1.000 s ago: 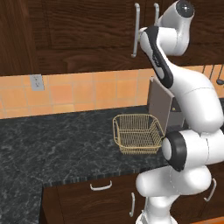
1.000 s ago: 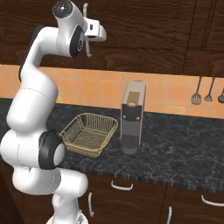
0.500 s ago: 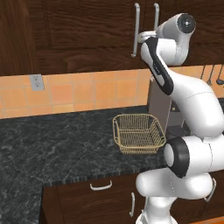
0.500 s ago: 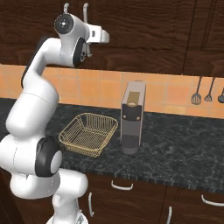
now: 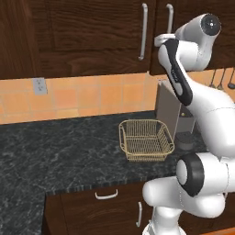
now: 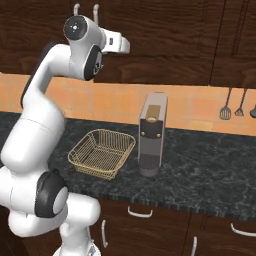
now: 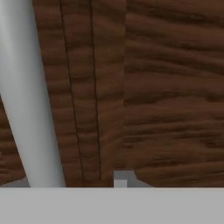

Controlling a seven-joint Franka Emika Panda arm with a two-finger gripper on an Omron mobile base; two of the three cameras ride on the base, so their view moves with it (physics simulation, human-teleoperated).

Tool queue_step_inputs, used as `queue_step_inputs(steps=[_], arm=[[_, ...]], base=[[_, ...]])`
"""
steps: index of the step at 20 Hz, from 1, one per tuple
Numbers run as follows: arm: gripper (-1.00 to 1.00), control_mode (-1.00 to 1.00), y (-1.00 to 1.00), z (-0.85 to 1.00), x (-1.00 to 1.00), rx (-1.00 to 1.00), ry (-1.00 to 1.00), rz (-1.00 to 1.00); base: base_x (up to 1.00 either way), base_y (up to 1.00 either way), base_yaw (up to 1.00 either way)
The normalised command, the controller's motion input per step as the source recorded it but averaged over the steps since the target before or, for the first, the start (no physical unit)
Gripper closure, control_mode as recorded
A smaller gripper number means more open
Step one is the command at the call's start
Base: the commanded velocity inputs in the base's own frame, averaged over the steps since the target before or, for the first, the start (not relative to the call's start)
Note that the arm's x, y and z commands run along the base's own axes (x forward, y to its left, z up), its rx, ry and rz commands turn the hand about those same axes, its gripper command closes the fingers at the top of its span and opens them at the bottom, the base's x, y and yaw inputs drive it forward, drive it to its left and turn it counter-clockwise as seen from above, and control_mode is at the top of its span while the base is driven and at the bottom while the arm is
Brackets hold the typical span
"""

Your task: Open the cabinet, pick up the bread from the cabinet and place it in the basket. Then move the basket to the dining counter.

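The dark wooden cabinet [image 5: 92, 36] has its left door shut and its right door only slightly open, so the bread is hidden. My arm is raised with its hand [image 5: 160, 40] close against the doors, near the two silver bar handles [image 5: 144, 32]. In the hand view the door's wood [image 7: 166, 87] is very near. One handle bar [image 7: 26, 96] runs down the left side. My gripper [image 7: 70, 182] is open, and the bar's lower end lies between its two fingertips with the left one against it. The golden wire basket [image 5: 146, 140] stands empty on the black granite counter [image 5: 55, 151], below the hand. The dining counter is out of view.
A tall grey coffee machine [image 6: 152, 132] stands just right of the basket [image 6: 102, 152], under my arm. Utensils [image 6: 226, 107] hang on the orange tile wall to the right. Lower drawers with short curved handles [image 5: 106, 195] sit under the counter's front edge.
The arm has swung a little to the right and lower, pulling the right cabinet door slightly open by its handle. The basket and the left door have not moved.
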Motion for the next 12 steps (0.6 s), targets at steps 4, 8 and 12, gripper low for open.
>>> queue_step_inputs(steps=[4,8,12], arm=[[1.0,-1.0,-1.0,-0.03,-0.99,0.06,-0.06,0.0],[1.0,-1.0,-1.0,0.0,-1.0,0.05,-0.05,0.0],[1.0,-1.0,-1.0,0.0,-1.0,0.03,-0.02,0.0]], base=[[0.0,0.0,0.0],[0.0,0.0,0.0],[0.0,0.0,0.0]])
